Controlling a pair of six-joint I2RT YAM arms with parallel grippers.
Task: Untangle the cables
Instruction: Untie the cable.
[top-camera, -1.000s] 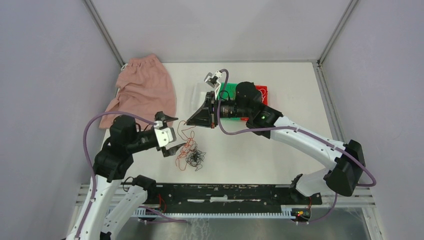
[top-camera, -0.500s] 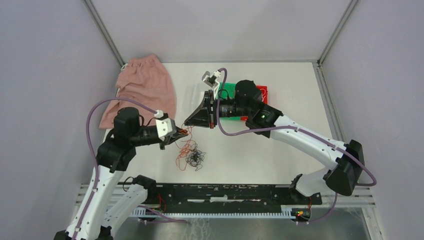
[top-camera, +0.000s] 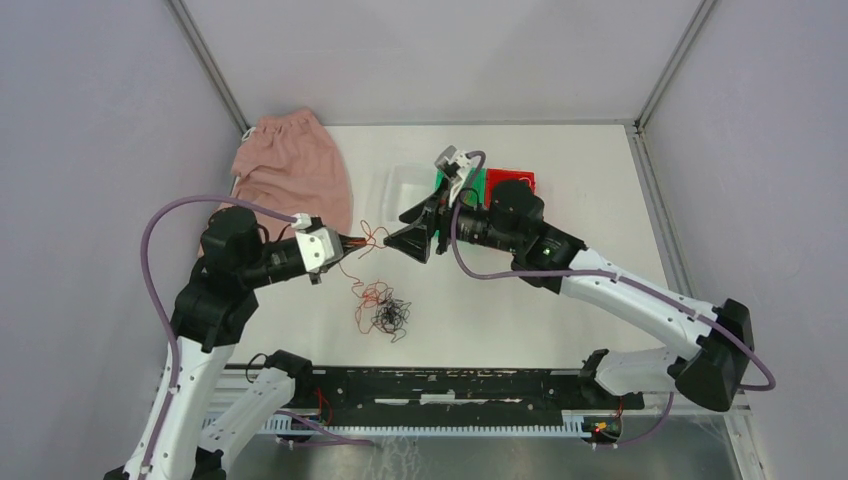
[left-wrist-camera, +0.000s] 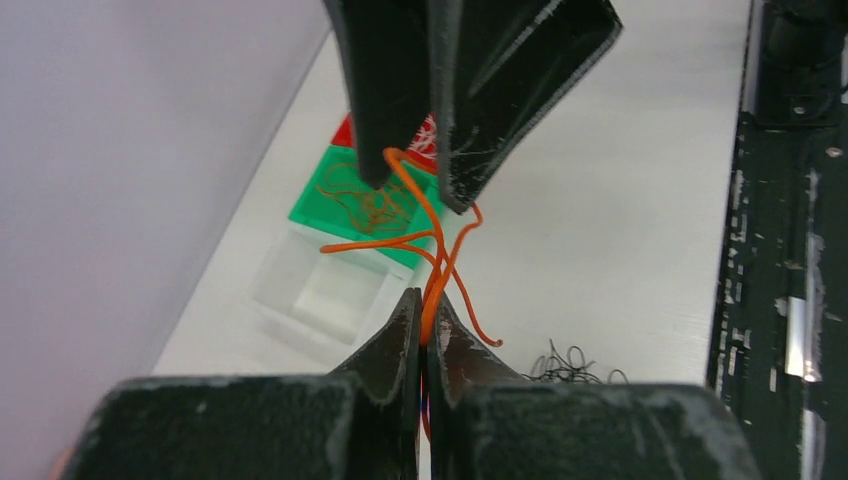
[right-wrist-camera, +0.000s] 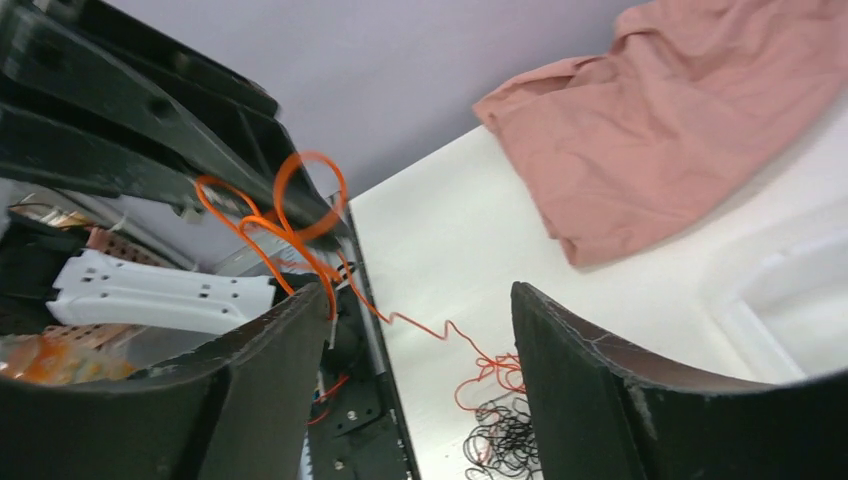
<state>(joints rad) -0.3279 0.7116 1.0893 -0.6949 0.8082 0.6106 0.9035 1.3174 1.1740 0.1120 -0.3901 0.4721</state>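
Observation:
A loose clump of black and orange-red cables (top-camera: 385, 312) lies on the white table between the arms. One orange cable (left-wrist-camera: 432, 260) rises from it, and my left gripper (left-wrist-camera: 425, 312) is shut on that strand above the table. The strand's curly end (right-wrist-camera: 290, 215) loops up by the tips of my right gripper (right-wrist-camera: 420, 292), whose fingers stand wide apart. In the top view, the left gripper (top-camera: 356, 241) and right gripper (top-camera: 392, 241) meet tip to tip with the orange cable (top-camera: 371, 236) between them. The black clump (right-wrist-camera: 505, 440) shows below the right fingers.
A pink cloth (top-camera: 290, 180) lies at the back left. A clear tray (top-camera: 405, 185), a green tray (top-camera: 470, 185) holding thin strands and a red tray (top-camera: 512, 180) sit behind the right arm. A black rail (top-camera: 440, 385) runs along the near edge.
My left gripper rose to the orange strand and shut on it. My right gripper, shut on that strand before, has opened and swung slightly right.

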